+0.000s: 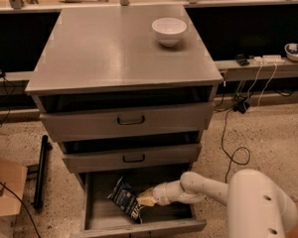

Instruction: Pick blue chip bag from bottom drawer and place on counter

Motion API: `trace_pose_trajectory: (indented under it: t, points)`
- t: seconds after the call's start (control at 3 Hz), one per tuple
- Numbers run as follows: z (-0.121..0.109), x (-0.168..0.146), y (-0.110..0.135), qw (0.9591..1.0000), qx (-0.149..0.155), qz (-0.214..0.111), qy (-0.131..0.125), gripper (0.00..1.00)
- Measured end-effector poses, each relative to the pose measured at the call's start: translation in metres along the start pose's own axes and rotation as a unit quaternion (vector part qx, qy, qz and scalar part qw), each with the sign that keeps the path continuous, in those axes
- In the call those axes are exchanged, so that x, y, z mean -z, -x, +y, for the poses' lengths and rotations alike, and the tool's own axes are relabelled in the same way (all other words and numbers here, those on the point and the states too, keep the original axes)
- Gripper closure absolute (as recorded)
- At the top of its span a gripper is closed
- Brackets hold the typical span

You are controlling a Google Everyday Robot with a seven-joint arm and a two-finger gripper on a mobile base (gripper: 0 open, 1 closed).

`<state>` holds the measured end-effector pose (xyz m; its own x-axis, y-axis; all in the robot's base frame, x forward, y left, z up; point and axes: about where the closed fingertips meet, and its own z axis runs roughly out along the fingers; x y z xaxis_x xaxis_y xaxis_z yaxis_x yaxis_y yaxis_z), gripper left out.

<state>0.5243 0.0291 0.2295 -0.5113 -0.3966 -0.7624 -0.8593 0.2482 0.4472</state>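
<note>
The pincer [147, 198], low inside the open bottom drawer [100, 216], met the right edge of the blue chip bag [123, 196], which was tilted. Whether it was clamped on the bag could not be told. A secure edge hold and withdrawal clear of the middle drawer [134, 157] would serve before raising to the tabletop [104, 48].

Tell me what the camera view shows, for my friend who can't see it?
The robot's gripper is down in the open bottom drawer, right at the edge of the blue chip bag inside it. Above, the grey counter holds a white bowl.
</note>
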Motion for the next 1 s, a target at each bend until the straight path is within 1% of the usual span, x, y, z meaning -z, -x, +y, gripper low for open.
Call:
trace_pose_trajectory:
  t: [0.33,0.67,1.0]
  points:
    - [0.031,0.033,0.033,0.9991,0.040,0.003,-0.010,1.00]
    - [0.092,0.087,0.091,0.9869,0.162,-0.004,0.002,1.00]
    - [0.131,0.125,0.136,0.9642,0.265,-0.011,0.007,1.00]
